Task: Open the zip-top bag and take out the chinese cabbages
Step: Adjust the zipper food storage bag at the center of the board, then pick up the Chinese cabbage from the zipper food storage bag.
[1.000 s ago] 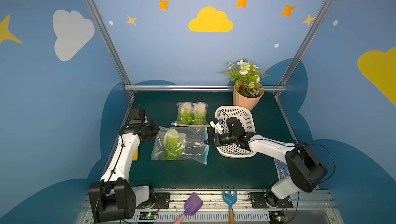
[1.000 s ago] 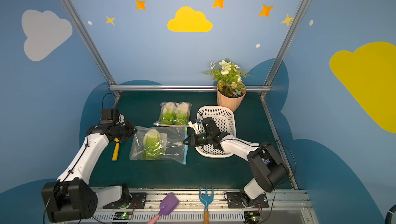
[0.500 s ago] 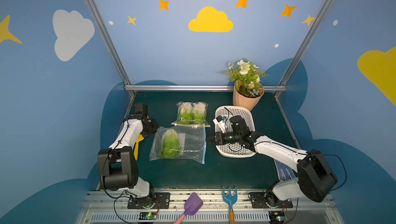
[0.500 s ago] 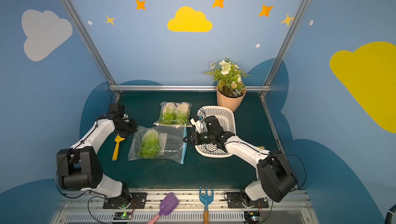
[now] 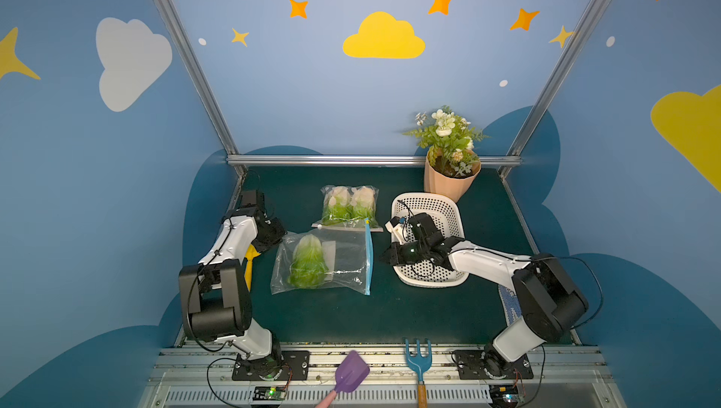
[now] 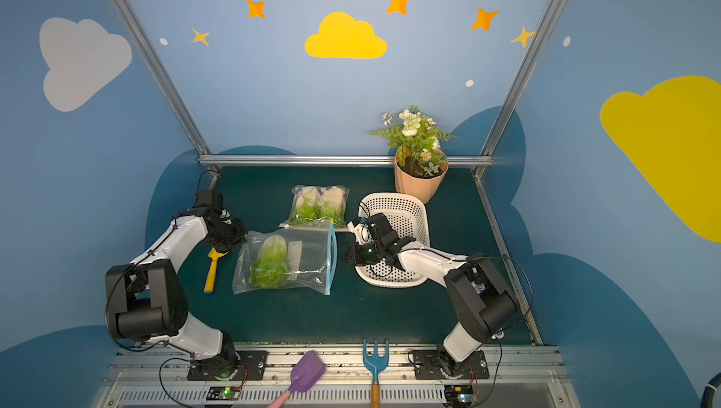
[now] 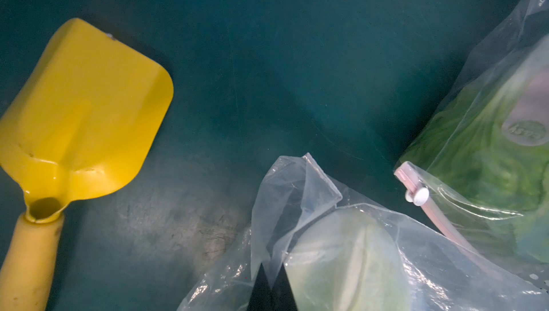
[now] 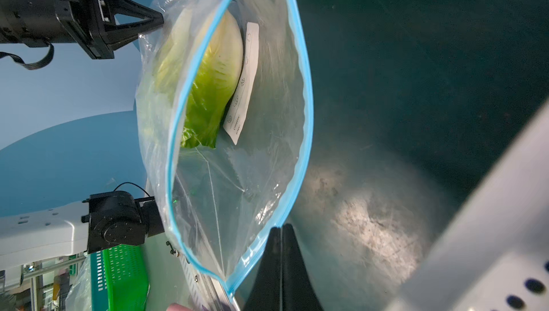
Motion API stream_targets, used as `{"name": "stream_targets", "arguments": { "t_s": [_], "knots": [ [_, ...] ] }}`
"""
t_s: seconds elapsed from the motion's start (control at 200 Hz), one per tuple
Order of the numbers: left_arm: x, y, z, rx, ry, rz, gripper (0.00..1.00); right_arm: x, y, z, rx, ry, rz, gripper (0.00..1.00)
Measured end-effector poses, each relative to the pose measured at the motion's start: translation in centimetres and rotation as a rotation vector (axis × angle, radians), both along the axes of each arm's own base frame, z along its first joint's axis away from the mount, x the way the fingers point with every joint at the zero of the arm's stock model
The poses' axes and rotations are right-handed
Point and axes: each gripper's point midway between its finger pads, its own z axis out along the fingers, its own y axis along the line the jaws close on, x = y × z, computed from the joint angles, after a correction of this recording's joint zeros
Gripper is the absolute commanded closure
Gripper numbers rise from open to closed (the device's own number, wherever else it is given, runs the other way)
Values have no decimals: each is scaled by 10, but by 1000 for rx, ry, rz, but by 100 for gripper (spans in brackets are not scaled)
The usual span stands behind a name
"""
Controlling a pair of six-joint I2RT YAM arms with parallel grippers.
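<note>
Right wrist view: right gripper (image 8: 279, 230), jaws together at the open zip-top bag's (image 8: 237, 175) blue rim, hold unclear. One chinese cabbage (image 8: 214, 80) lies deep inside. The left gripper (image 8: 160, 22) pinches the far corner. Thin film may slip, or the bag may drag. Two more cabbages (image 5: 349, 201) sit in a second bag (image 5: 343, 223) behind.

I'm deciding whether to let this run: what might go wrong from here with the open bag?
The left gripper pinches only a corner of the clear plastic bag with the blue zipper strip; the film may slip free. The right gripper is shut at the mouth's rim; entering could collapse the opening before it reaches the pale-stemmed, green-leafed cabbage head deep inside.
</note>
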Motion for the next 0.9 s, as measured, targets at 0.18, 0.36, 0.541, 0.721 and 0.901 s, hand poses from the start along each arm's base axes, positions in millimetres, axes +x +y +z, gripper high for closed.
{"name": "stream_targets", "arguments": {
  "t_s": [0.18,0.36,0.541,0.721,0.901],
  "knots": [
    [0,-1,0,-3,-2,-1,95,14,18,13,62,-19,13,100],
    [1,-3,-3,-22,1,2,95,21,43,9,107,12,42,100],
    [-1,-12,-18,-87,23,24,95,18,66,7,147,45,87,86],
    [-9,-26,-40,-159,81,55,95,10,88,15,192,61,142,71],
    [-14,-47,-43,-182,91,52,95,-3,105,23,227,69,199,57]
  ]
}}
